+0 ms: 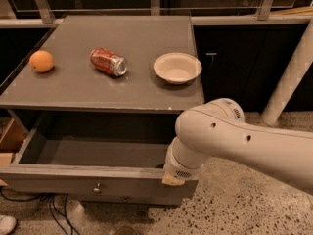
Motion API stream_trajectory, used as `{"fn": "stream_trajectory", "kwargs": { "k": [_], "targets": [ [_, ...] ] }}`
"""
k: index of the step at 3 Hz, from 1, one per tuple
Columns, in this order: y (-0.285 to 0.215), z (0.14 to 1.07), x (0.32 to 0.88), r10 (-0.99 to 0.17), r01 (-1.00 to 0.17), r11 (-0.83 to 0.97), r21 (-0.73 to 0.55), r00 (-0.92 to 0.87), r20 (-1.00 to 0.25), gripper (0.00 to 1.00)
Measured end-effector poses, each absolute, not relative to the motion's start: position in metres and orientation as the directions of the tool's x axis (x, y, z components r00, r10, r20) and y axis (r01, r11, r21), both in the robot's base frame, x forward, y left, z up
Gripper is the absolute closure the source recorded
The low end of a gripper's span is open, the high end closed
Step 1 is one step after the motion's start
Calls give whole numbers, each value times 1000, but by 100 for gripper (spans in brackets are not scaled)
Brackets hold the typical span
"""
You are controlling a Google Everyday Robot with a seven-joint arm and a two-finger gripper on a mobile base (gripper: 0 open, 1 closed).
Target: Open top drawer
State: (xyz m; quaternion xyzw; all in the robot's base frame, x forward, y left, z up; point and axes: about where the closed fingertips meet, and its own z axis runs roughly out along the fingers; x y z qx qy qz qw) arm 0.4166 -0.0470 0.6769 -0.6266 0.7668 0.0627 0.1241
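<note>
Left edge of your flat grey tabletop point(137, 38): a round orange fruit point(41, 61). Mid-table, a dented red soda can point(108, 61) lies on its side. A shallow cream bowl point(177, 67) sits toward the right edge. None of them block the drawer. Below the front edge, the wide grey top drawer point(58, 179) stands well out, with a small round metal knob point(97, 186) at centre. The white arm's gripper point(173, 179) sits at the drawer front's right end, probably hooked there to pull; you cannot tell whether it is open or closed.

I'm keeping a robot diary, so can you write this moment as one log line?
top drawer: pulled open | gripper: at its front's right end | cabinet top: orange, can, bowl
</note>
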Motion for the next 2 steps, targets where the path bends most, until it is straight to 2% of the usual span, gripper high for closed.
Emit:
{"fn": "stream_trajectory", "kwargs": {
  "k": [1,2],
  "targets": [
    [-51,681,407,-944,-976,210,-52,-188,-273,100],
    [-51,681,407,-944,-976,210,-52,-188,-272,83]
  ]
}}
